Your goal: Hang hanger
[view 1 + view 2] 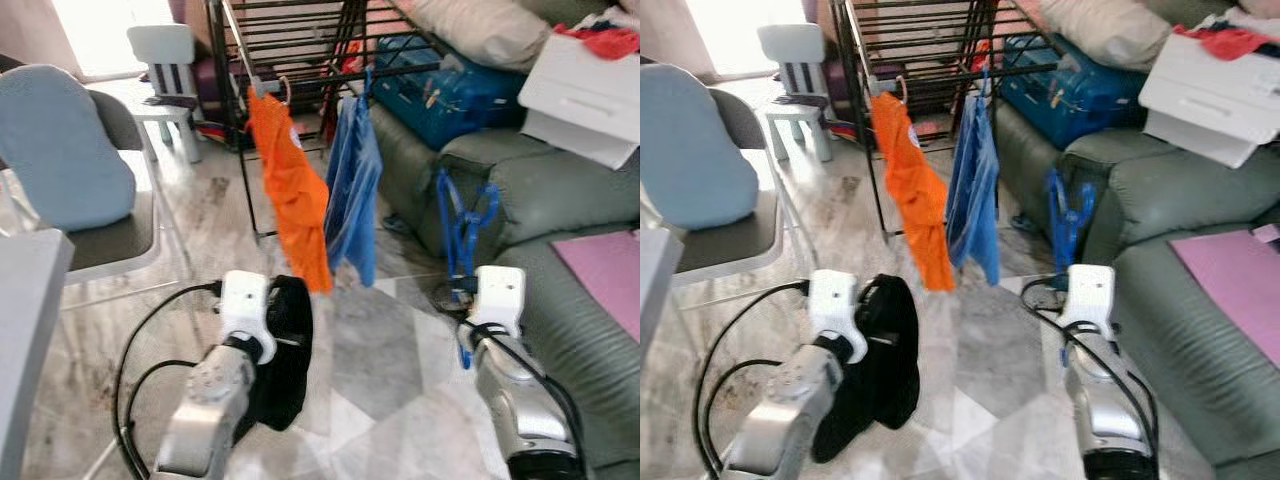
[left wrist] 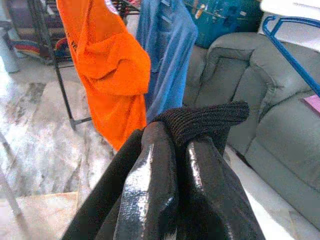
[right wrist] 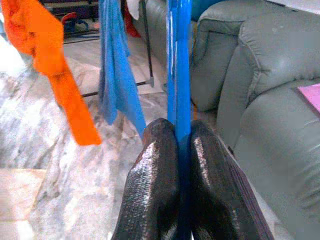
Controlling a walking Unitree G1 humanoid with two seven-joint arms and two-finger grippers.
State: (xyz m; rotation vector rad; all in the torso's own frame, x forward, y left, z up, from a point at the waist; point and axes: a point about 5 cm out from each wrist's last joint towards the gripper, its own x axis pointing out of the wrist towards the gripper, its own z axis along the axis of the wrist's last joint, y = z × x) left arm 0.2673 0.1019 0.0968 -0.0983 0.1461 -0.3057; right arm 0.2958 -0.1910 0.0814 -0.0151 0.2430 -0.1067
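My right tool is clamped on the blue hanger, which stands up from the fingers at the right of the frame, just in front of the green sofa. In the right wrist view the blue bar runs straight up between the two black fingers, pinched tight. My left tool is closed on a black knit garment, and that hangs down over the marble floor in the lower middle of the frame. Up ahead, at top center, is the dark drying rack with an orange shirt and a blue shirt hanging from its rail side by side, both well apart from the hanger I'm holding. Blue bag and a beige cushion sit on the sofa at upper right, with a white box next to them. On the left there's a chair with a light blue cushion, and a small white kids' chair behind it at upper left.
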